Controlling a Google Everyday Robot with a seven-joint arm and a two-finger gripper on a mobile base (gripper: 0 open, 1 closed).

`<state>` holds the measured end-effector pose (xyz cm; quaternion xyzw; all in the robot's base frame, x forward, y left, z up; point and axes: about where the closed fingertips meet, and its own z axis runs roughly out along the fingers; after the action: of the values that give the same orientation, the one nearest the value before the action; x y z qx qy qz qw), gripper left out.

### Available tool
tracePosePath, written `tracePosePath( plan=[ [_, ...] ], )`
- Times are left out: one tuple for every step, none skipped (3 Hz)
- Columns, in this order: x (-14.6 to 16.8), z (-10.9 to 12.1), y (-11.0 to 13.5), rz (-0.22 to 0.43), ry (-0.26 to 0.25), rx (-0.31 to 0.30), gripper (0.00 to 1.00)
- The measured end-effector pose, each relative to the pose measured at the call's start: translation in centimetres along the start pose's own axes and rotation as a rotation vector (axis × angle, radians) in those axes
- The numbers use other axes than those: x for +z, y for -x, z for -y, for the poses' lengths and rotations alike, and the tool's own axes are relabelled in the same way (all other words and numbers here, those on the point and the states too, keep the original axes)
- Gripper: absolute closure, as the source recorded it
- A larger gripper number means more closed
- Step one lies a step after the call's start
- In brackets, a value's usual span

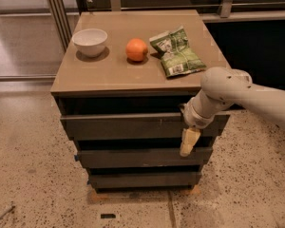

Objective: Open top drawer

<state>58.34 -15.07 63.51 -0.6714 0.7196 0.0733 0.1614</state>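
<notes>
On the cabinet [109, 75] above the top drawer [123, 126] we see, from the left, a white bowl [90, 41], an orange [137, 49] and a green snack bag [176, 57]. The top drawer's front stands slightly proud of the two fronts below [142, 167]. At the top drawer's right end the gripper [189, 141] hangs downward; we cannot tell whether it is wide or narrow. We judge the drawer barely started, with nearly the whole pull left
</notes>
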Motion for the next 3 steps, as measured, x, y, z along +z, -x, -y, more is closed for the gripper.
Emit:
tracePosePath(
  plan=[
    [-0.4, -1.2, -0.5, -0.004, 0.03, 0.015, 0.0],
    [-1.4, -2.6, -0.9, -0.007, 0.049, 0.028, 0.0],
    [-3.0, -4.5, -0.9, -0.004, 0.075, 0.035, 0.0]
  ],
)
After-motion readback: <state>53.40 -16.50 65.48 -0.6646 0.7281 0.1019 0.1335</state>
